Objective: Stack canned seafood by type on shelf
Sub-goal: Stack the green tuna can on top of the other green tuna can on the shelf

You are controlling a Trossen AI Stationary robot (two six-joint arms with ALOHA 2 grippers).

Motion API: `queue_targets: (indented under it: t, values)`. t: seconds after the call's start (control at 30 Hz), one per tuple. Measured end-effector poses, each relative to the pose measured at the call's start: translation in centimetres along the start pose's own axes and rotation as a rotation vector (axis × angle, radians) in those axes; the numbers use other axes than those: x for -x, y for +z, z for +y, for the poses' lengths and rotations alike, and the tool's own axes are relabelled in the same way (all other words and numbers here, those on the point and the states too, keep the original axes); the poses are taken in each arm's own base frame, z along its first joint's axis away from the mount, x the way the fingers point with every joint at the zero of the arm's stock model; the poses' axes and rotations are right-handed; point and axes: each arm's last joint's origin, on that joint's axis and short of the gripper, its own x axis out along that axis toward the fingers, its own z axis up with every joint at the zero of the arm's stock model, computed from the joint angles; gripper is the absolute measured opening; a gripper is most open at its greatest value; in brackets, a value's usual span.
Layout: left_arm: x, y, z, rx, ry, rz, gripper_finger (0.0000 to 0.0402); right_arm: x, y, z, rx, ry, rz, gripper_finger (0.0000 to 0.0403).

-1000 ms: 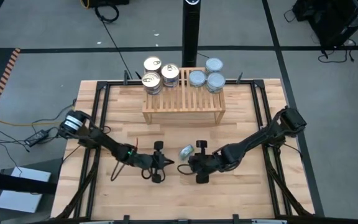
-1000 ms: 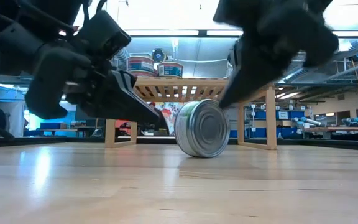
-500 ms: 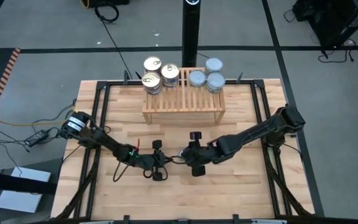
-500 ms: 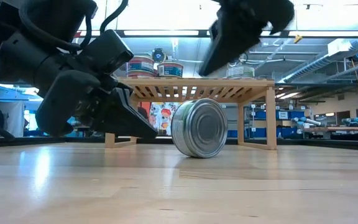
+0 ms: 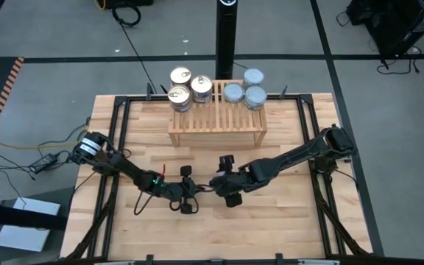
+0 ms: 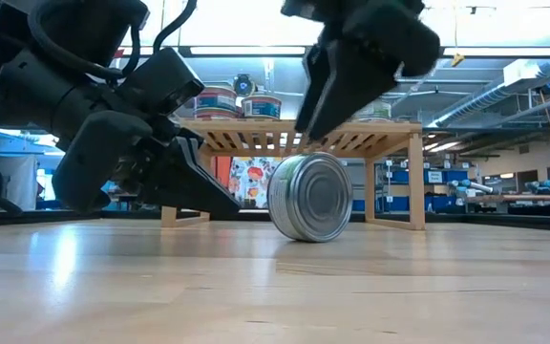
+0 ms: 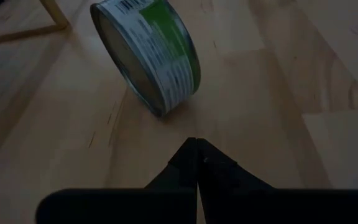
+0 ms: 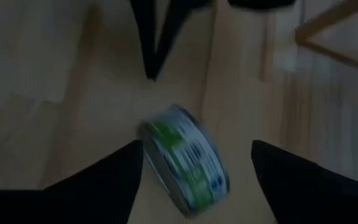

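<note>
One tin of canned seafood [image 6: 310, 196], with a green-and-white label [image 7: 160, 50], stands on its curved wall on the tabletop in front of the shelf [image 5: 217, 116]. My right gripper [image 8: 196, 155] hangs open just above it, one finger on either side, touching nothing. My left gripper [image 7: 196, 144] is shut and low over the table, its tip aimed at the tin from the table's left with a small gap between them. On the shelf stand gold-lidded tins [image 5: 190, 88] at the left and blue-silver ones [image 5: 245, 90] at the right.
The shelf's legs [image 6: 415, 182] stand just behind the loose tin. A black post [image 5: 228, 37] rises behind the shelf. Bare wooden tabletop [image 5: 271, 221] lies along the near side, framed by a black rail [image 5: 116, 147].
My right gripper has opened wide from shut, risen, and moved toward the table's left and far side until it hangs over the tin. The tin has stayed on its edge in about the same spot.
</note>
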Motion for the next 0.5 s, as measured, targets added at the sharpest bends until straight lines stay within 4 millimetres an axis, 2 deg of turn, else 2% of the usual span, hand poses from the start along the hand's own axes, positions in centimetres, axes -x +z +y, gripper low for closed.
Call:
queue_targets:
  t: [0.17, 0.5]
  values:
    - [0.0, 0.0, 0.0, 0.000, 0.000, 0.000, 0.0005, 0.0, 0.3, -0.6, 0.038, 0.068, -0.002, 0.0322]
    - [0.0, 0.0, 0.0, -0.001, -0.001, 0.001, 0.0005, -0.6, -0.2, -2.2, 0.066, 0.138, 0.044, 0.0313]
